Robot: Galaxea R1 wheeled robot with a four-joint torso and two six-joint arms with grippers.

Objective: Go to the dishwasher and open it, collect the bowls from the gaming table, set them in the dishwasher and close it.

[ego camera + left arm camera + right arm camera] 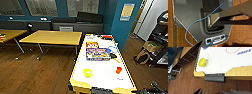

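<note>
The gaming table [100, 77] is a long white-topped table straight ahead, its near end just below me. Colourful board-game boxes [98, 53] lie at its middle. A pale yellow-green bowl [87, 72] stands near the near left corner, and a smaller orange-red bowl [118, 70] near the right edge. The right wrist view has the yellow-green bowl [202, 62] on the white top [228, 60], well away from my right gripper [216, 92], which is open and empty over the floor beside the table's end. My left gripper [218, 45] is open and empty, low beside my own base. The dishwasher is out of view.
Yellow-topped tables [52, 37] stand left of the gaming table over wood floor [32, 72]. A blue wall column [122, 25] rises at the right. Further right are a cardboard box [150, 46], dark equipment and a person [162, 20]. A dark cabinet [77, 26] lines the back wall.
</note>
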